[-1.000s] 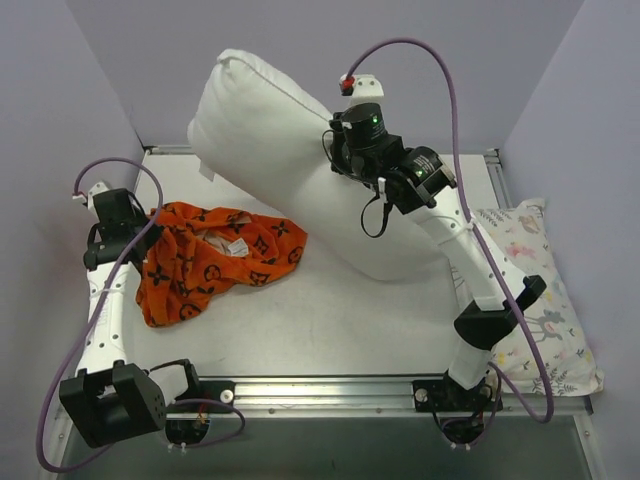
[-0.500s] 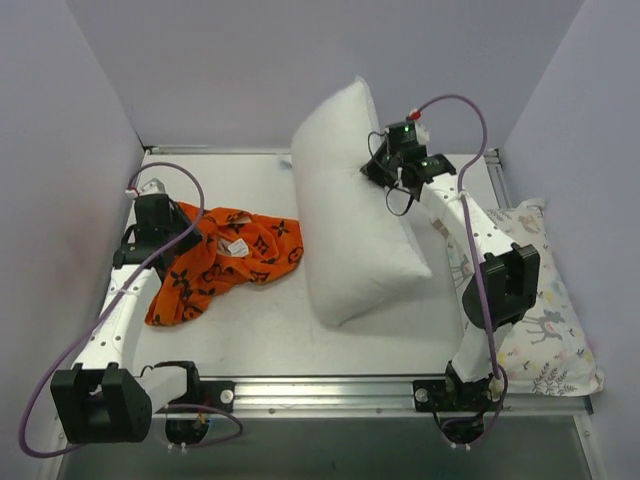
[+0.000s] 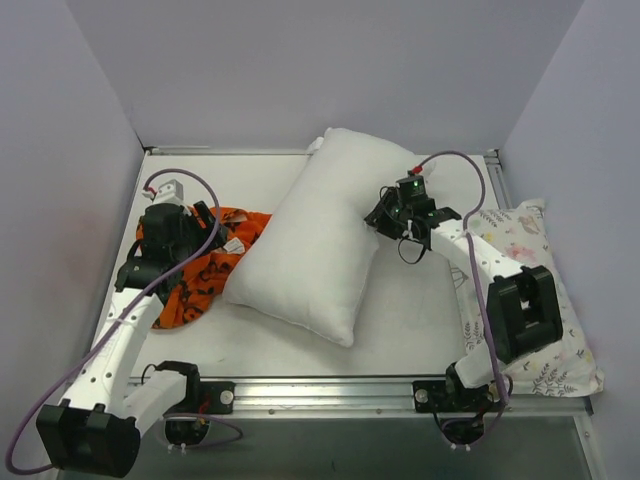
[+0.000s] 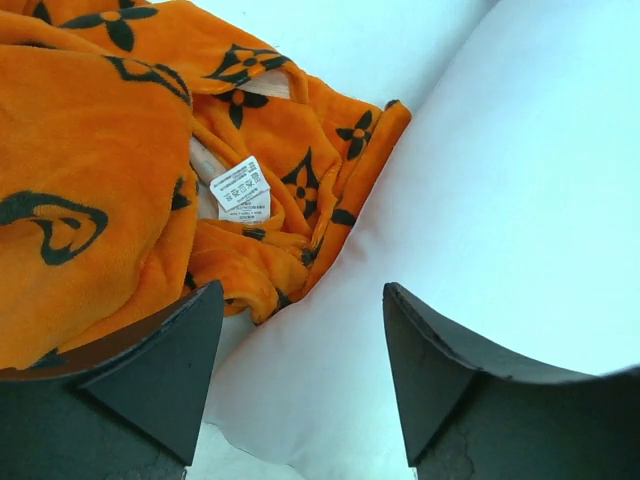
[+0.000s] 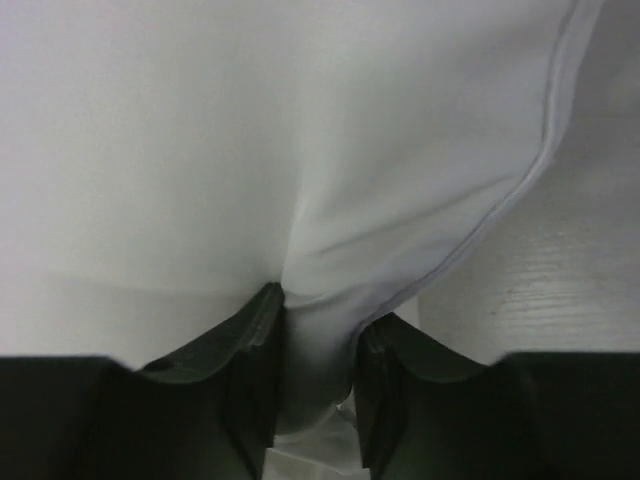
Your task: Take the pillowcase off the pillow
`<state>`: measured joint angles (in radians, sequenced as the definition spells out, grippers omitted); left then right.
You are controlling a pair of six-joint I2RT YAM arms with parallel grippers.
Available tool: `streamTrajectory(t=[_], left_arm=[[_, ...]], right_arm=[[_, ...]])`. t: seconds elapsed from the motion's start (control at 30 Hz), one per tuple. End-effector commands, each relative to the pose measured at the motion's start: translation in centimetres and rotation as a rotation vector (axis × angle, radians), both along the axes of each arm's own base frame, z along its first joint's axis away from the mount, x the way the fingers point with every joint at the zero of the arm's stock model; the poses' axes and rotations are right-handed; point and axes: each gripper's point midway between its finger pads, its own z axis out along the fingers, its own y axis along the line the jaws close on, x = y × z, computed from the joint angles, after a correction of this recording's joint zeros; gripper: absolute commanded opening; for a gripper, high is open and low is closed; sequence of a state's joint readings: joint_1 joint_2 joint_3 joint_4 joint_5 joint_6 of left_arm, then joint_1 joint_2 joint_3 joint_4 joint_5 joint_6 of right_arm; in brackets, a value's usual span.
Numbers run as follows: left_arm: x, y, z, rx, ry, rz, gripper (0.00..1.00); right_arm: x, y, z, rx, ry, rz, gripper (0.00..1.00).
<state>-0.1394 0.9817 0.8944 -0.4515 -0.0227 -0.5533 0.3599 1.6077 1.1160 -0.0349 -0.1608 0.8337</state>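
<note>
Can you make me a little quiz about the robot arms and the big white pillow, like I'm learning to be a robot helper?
1. True or false: the orange pillowcase is covering the white pillow.
2. Which tool is pinching the pillow's fabric? A) the left tool B) the right tool C) both
3. Fill in the word: the left tool's fingers are ____ (open or shut).

Key: 1. False, the pillowcase lies crumpled beside the bare pillow. 2. B. 3. Open.
</note>
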Motion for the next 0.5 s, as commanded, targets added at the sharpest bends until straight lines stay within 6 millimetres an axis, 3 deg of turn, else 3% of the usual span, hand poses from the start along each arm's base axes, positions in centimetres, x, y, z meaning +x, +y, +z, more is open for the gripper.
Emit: streamTrajectory(t=[0.0, 0.07, 0.2, 0.27, 0.3, 0.33, 0.4, 0.47], left_arm=[[0.2, -0.9, 3.9, 0.021, -0.107, -0.065, 0.75], [-0.3, -0.9, 4.9, 0.045, -0.127, -0.083, 0.8], [-1.3, -1.4, 7.1, 0.054, -0.173, -0.115, 0.84], [-2.5, -2.0, 7.7, 0.056, -0.194, -0.139, 0.84], [-2.9, -2.1, 7.7, 0.06, -0.2, -0.14, 0.84], [-3.3, -2.2, 7.8, 0.058, -0.204, -0.147, 0.85], [-4.5, -2.7, 7.5, 0.054, -0.214, -0.173, 0.85], [-5.4, -2.8, 7.1, 0.052, -0.216, -0.185, 0.85]], right_arm=[[-2.2, -0.4, 2.6, -0.031, -0.085, 0.085, 0.34], [-3.2, -1.2, 3.2, -0.078, -0.088, 0.085, 0.66], [-5.4, -2.8, 6.3, -0.131, -0.177, 0.085, 0.98], [-6.5, -3.5, 6.9, -0.16, -0.202, 0.08, 1.0], [-7.3, -3.8, 8.2, -0.157, -0.245, 0.079, 1.0], [-8.3, -3.7, 7.7, -0.173, -0.243, 0.092, 1.0], [-9.3, -4.6, 8.9, -0.202, -0.302, 0.067, 1.0], [-10.7, -4.7, 8.6, -0.226, -0.307, 0.084, 1.0]])
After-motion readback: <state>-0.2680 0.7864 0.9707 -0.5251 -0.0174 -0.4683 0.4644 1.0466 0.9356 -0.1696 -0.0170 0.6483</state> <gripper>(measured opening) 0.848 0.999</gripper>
